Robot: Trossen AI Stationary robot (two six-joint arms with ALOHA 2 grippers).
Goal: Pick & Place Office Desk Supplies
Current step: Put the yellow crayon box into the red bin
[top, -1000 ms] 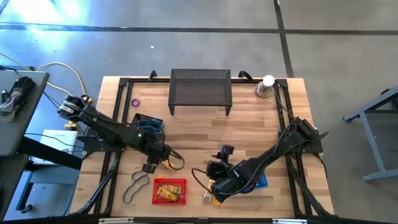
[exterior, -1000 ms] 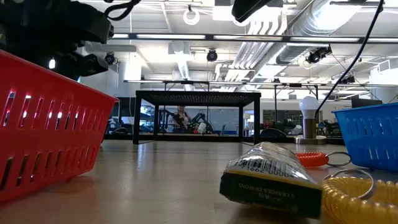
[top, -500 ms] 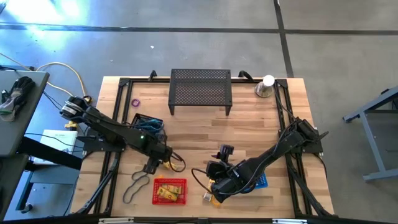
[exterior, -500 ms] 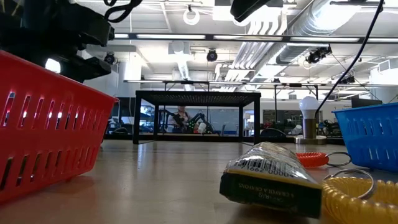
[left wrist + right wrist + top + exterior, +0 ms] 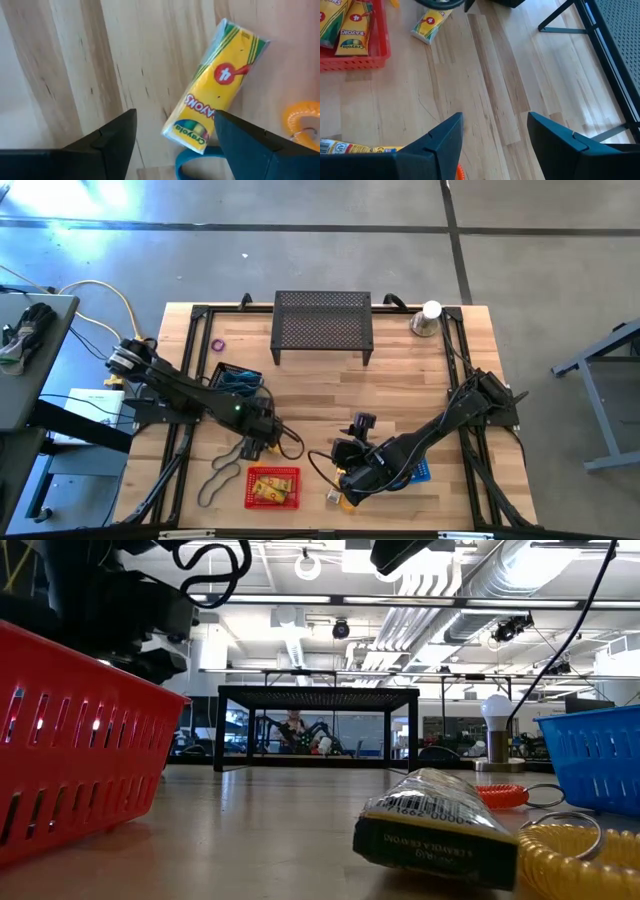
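Note:
A yellow crayon pack (image 5: pixel 215 105) lies flat on the wood, just right of the red basket (image 5: pixel 272 487) in the right wrist view (image 5: pixel 430 22). My left gripper (image 5: pixel 255 450) hangs over it, open, its fingers (image 5: pixel 115 135) pointing steeply down on either side of the pack's near end without touching. A teal loop (image 5: pixel 197 162) and an orange coil (image 5: pixel 302 122) lie beside the pack. The red basket holds more crayon packs (image 5: pixel 345 30). My right gripper (image 5: pixel 343 483) waits open over the near middle of the table, its fingertips (image 5: pixel 447 130) above bare wood.
Another crayon pack (image 5: pixel 440 825), a yellow coil (image 5: pixel 580 860) and an orange coil (image 5: pixel 500 795) lie near the blue basket (image 5: pixel 417 471). Dark loops (image 5: pixel 220 477) lie left of the red basket. A black basket (image 5: pixel 238 377), a purple ring (image 5: pixel 217 345), the mesh stand (image 5: pixel 322 325) and a silver cone (image 5: pixel 428 320) stand farther back.
My left gripper has sunk toward the table and shifted a little toward the right edge, ending over the loose crayon pack. My right arm has kept still.

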